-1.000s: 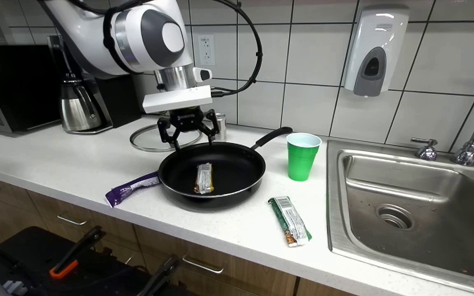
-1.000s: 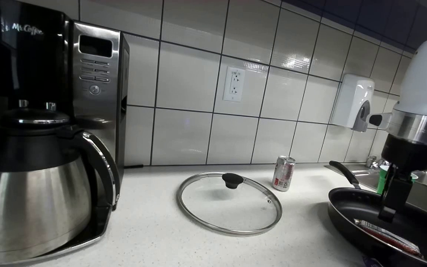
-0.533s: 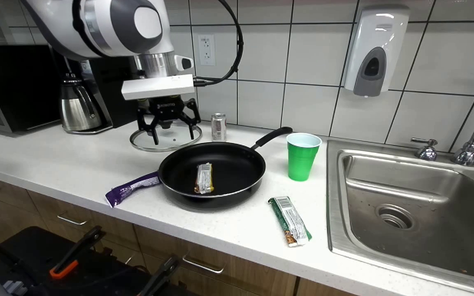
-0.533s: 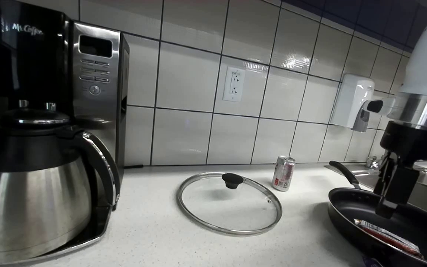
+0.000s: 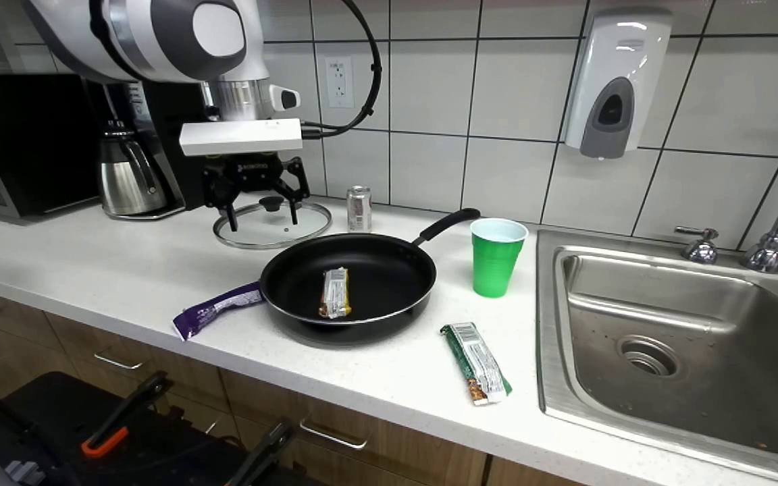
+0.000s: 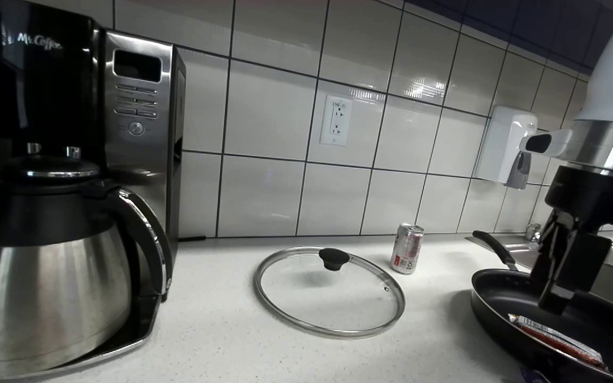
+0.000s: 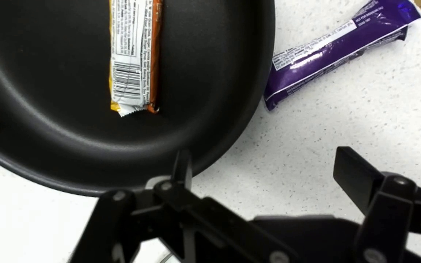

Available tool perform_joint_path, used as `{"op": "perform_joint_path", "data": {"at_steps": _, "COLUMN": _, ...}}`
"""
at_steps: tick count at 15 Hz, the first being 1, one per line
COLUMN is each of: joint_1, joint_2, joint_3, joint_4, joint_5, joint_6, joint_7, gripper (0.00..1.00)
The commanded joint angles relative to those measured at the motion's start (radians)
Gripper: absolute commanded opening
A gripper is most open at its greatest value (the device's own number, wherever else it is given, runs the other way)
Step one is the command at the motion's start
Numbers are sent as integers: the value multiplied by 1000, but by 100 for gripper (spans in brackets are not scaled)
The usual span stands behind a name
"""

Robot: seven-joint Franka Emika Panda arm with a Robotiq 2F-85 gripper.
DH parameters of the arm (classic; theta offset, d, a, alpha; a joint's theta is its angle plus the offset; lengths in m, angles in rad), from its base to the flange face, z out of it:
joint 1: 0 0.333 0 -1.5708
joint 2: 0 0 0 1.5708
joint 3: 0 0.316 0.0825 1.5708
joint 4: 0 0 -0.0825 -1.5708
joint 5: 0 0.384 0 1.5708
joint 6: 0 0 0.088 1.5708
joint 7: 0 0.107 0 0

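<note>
Hovering, flat-faced black fingers (image 7: 355,177) stand wide apart near the smooth, round pan (image 7: 49,73).

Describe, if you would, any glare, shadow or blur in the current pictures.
Wrist view: glare streaks the purple wrapper, the counter washes out at lower left, the gripper looks slightly soft; in an exterior view, wall tiles mirror light and a shadow darkens the counter beside the pan.

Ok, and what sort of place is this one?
A kitchen, possibly a shared office one rather than a home's: a steel sink set into the counter, a coffee maker standing there, and a dispenser, apparently for soap, mounted on the tiled wall.
</note>
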Motion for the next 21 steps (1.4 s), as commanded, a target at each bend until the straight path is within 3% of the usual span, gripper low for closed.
{"op": "perform_joint_path", "data": {"at_steps": 1, "joint_1": -3, "joint_2": -1, "joint_3": 3, "joint_4": 1, "joint_5": 1, "joint_6": -2, "joint_7": 0, "gripper": 100}}
{"op": "perform_joint_path", "data": {"at_steps": 8, "joint_1": 0, "joint_2": -7, "joint_3": 13, "joint_4": 4, "joint_5": 7, "joint_6": -7, "joint_7": 41, "gripper": 100}}
{"op": "perform_joint_path", "data": {"at_steps": 16, "joint_1": -6, "joint_2": -58, "joint_3": 117, "joint_4": 7, "joint_5": -36, "joint_6": -96, "joint_7": 588, "gripper": 100}}
{"op": "perform_joint_path", "data": {"at_steps": 21, "joint_1": -3, "joint_2": -72, "joint_3": 173, "joint_4": 38, "joint_5": -12, "joint_6": -244, "joint_7": 870, "gripper": 100}}
